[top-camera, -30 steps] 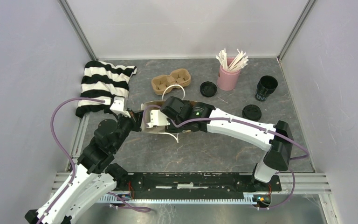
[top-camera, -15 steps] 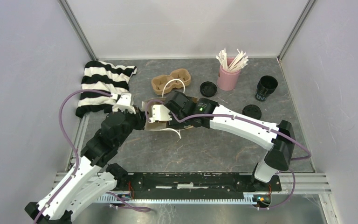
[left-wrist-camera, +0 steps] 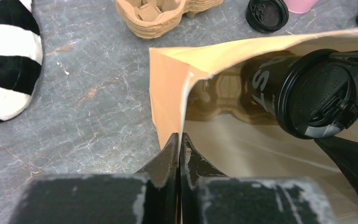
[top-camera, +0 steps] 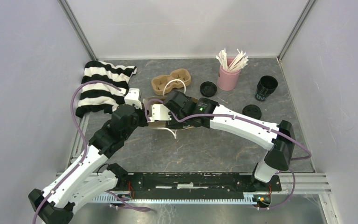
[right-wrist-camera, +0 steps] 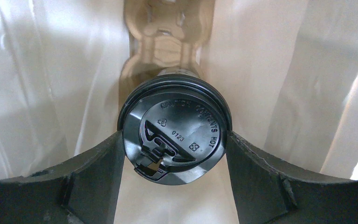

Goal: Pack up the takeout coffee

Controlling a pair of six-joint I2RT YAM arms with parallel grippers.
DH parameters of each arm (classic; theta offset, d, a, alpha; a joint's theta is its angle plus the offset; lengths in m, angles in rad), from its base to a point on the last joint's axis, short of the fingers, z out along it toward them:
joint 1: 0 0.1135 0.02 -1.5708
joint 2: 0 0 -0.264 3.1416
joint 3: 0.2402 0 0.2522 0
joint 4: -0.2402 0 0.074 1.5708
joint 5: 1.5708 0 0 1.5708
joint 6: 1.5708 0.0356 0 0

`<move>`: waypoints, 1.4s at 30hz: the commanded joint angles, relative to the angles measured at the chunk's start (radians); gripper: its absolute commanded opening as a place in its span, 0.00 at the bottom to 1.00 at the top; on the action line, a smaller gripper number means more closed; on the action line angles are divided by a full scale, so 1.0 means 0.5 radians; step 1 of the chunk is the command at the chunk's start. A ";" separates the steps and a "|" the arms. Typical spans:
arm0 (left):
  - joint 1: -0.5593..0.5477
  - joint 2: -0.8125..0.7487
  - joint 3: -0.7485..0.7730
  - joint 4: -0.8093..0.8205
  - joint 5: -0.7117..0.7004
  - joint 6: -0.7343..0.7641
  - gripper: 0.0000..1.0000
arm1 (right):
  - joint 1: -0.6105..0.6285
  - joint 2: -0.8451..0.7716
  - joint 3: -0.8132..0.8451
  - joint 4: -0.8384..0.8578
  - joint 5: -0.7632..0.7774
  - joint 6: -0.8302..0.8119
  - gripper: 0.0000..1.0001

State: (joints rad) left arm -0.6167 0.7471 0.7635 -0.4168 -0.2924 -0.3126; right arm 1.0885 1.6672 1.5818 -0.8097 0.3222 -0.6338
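The black lidded cup (left-wrist-camera: 307, 93), pale-lettered, sits clamped in the right gripper (right-wrist-camera: 174, 140) inside the paper bag (left-wrist-camera: 168, 88), pulp carrier (right-wrist-camera: 164, 37) beyond; left gripper (left-wrist-camera: 179, 145) pinches the bag's edge.

The grey stone-look tabletop (left-wrist-camera: 74, 116) is matt, veined with pale and rusty streaks. At the upper left of the left wrist view, the black-and-white striped cloth (left-wrist-camera: 4, 60) looks soft and fuzzy. Along the top edge, the brown moulded-pulp carrier tray (left-wrist-camera: 154, 14) is rough and fibrous. The brown paper bag (left-wrist-camera: 168, 93) in the middle is matt kraft outside; in the right wrist view its inside is paler, creased and faintly shiny. The black disposable cup (left-wrist-camera: 261, 86) is matt with pale lettering. Its round black plastic lid (right-wrist-camera: 175, 130) is smooth and satin, with raised lettering. The left gripper (left-wrist-camera: 179, 140) has matt black plastic fingers (left-wrist-camera: 165, 161), scuffed pale along their edges. In the top view, the silver metal frame post (top-camera: 77, 28) at upper left looks brushed.
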 commanded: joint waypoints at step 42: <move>-0.050 -0.543 -0.389 0.167 0.235 -0.063 0.02 | -0.119 0.209 -0.207 0.538 -0.231 -0.258 0.34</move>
State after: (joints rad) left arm -0.6258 0.4816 0.5690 -0.3878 -0.2070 -0.3260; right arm 1.0637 1.7535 1.5166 -0.6567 0.2241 -0.7971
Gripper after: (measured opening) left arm 0.032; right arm 0.780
